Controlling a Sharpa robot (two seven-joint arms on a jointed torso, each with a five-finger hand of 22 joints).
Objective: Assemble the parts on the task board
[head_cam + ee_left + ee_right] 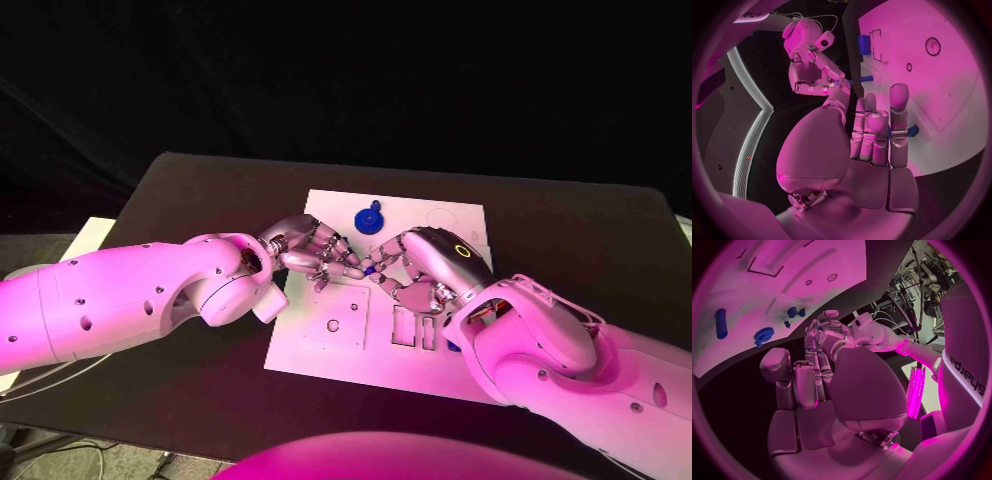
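The white task board (325,335) lies in the middle of the black table. My left hand (307,250) and my right hand (426,272) meet fingertip to fingertip above its centre. A small blue part (372,268) shows right between their fingertips; I cannot tell whether either hand touches it. In the left wrist view my left hand (873,132) has straight fingers with nothing in the palm. In the right wrist view my right hand (807,377) has two fingers curled in, the thumb closed towards the other fingertips. A blue gear-like part (369,218) lies on the board's far side.
Rectangular slots (411,330) and small round holes (333,325) mark the board's near half. A long blue part (720,322) and small blue parts (792,312) lie on the board. Another blue part (862,42) sits by the slots. My right forearm (555,355) covers the board's near right corner.
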